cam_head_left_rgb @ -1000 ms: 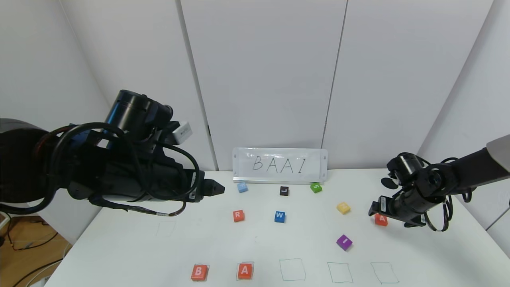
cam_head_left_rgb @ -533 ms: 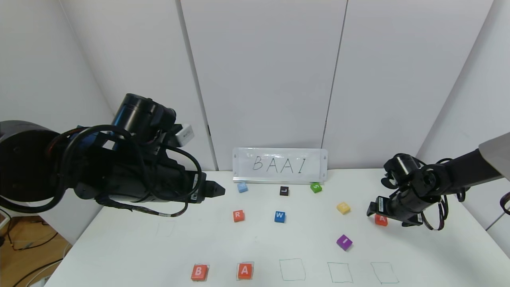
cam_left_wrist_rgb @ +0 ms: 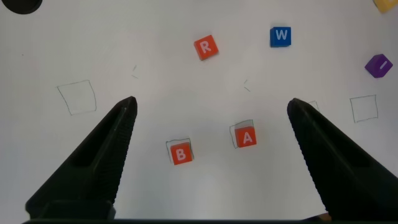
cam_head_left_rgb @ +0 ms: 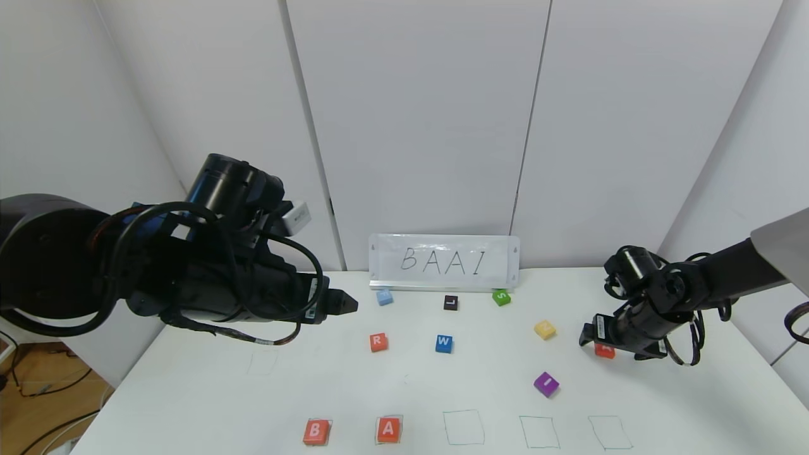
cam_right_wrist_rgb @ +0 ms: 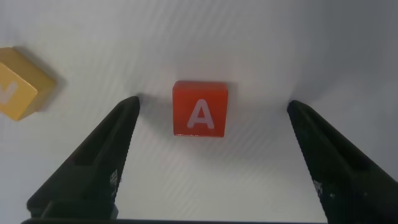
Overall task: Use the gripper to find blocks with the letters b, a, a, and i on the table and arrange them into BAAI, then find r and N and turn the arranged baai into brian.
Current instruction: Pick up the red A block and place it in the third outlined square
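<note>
From the head camera the right gripper [cam_head_left_rgb: 591, 338] is sitting low over the orange A block [cam_head_left_rgb: 605, 351] at the right side of the surface [cam_head_left_rgb: 189, 392], and the arm is covering most of that block. The right wrist camera is showing it way better: that A [cam_right_wrist_rgb: 201, 109] is lying flat between the two wide-apart jaws, with clear space on both sides and nothing touching it, and a yellow block [cam_right_wrist_rgb: 18, 84] is just off to one side.

The left gripper [cam_head_left_rgb: 344, 304] is hanging above the far-left part of the surface, jaws spread open too. Its wrist camera is looking down on the B [cam_left_wrist_rgb: 180, 153] and the other A [cam_left_wrist_rgb: 247, 137] sitting in their green outlines at the near edge, plus the R [cam_left_wrist_rgb: 205, 47], the blue W [cam_left_wrist_rgb: 280, 36] and the purple I [cam_left_wrist_rgb: 378, 65].
</note>
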### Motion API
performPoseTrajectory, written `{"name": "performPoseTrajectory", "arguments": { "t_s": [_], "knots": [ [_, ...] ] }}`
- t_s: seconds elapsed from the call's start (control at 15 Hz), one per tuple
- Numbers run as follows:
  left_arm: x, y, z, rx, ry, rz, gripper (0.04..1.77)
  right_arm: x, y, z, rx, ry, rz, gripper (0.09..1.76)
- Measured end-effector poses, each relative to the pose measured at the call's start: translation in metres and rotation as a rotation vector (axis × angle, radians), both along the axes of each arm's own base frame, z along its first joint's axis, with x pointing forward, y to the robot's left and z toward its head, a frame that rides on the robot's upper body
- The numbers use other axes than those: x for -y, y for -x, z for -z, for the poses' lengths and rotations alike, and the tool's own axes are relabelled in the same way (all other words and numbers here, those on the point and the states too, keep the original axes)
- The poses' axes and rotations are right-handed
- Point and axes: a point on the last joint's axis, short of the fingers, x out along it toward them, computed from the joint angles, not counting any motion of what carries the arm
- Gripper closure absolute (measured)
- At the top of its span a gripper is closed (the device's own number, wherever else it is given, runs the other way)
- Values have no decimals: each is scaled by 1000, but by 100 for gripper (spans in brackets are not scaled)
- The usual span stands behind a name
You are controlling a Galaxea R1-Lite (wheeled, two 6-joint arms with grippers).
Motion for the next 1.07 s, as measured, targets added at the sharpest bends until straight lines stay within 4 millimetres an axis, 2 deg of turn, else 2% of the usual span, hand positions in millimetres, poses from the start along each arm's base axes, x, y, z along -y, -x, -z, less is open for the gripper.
{"name": "performPoseTrajectory", "arguments": {
  "t_s": [0.73,0.93,1.07],
  "knots": [
    [0,-3,3,-9,-4,-3,9,-1,0,3,-5,65,-14,14],
    [1,-3,4,-11,-5,-3,9,-1,0,3,-5,62,-13,62],
    [1,-3,4,-12,-6,-3,9,-2,0,3,-2,61,-9,87]
  ]
}}
